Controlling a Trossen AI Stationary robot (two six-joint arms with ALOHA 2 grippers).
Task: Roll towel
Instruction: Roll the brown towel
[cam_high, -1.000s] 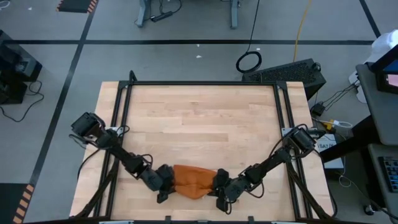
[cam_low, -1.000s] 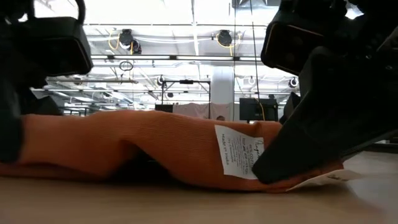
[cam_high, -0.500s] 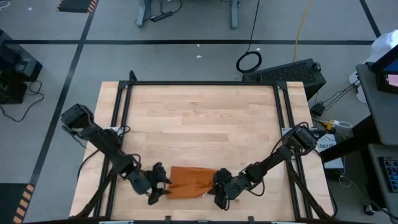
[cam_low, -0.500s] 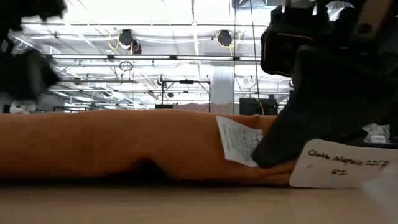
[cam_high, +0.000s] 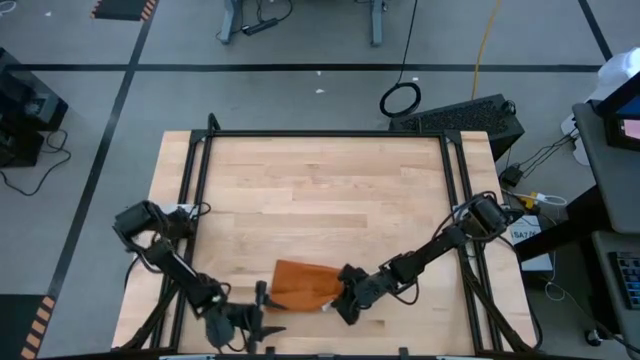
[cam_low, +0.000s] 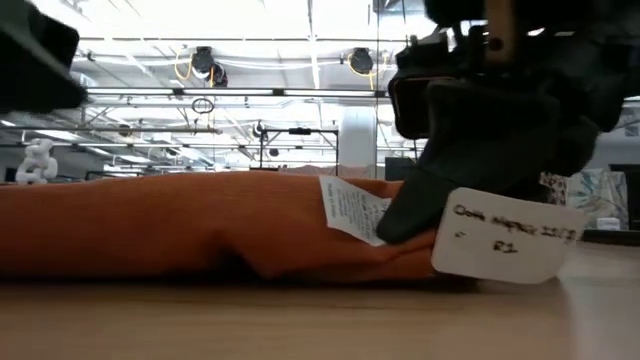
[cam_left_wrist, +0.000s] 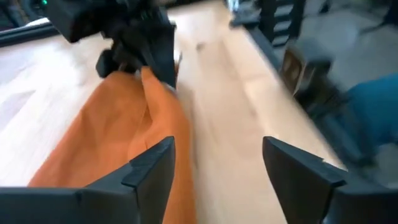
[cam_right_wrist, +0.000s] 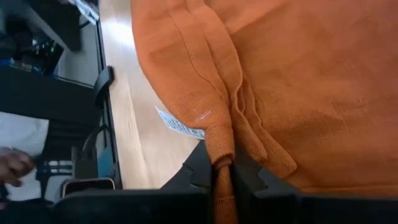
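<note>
Towel: the burnt-orange towel (cam_high: 302, 284) lies folded flat on the bench (cam_high: 320, 190), near the front edge at about 6 o'clock from the bench's middle.
Towel tag: a small white tag (cam_low: 352, 210) hangs at the towel's edge beside the right arm's pincer (printed, too small to read).
Towel shape: in the low view it is a long, low bundle (cam_low: 180, 225) resting on the wood, with a shallow dip along its underside.
Right pincer: the right pincer (cam_high: 343, 303) sits at the towel's 3 o'clock end, its fingers (cam_right_wrist: 199, 168) clamped tight on a pinched fold of the cloth (cam_right_wrist: 219, 140).
Towel label: a white card (cam_low: 508, 236) with handwriting hangs from the towel's end in the low view.
Left pincer: the left pincer (cam_high: 262, 318) stands off the towel's 9 o'clock end, toward the front edge, its fingers (cam_left_wrist: 152, 168) spread wide and holding nothing (the cloth shows between and beyond them in the left wrist view, apart from both).
Bench: light wood boards inside a dark metal frame (cam_high: 200, 160).
</note>
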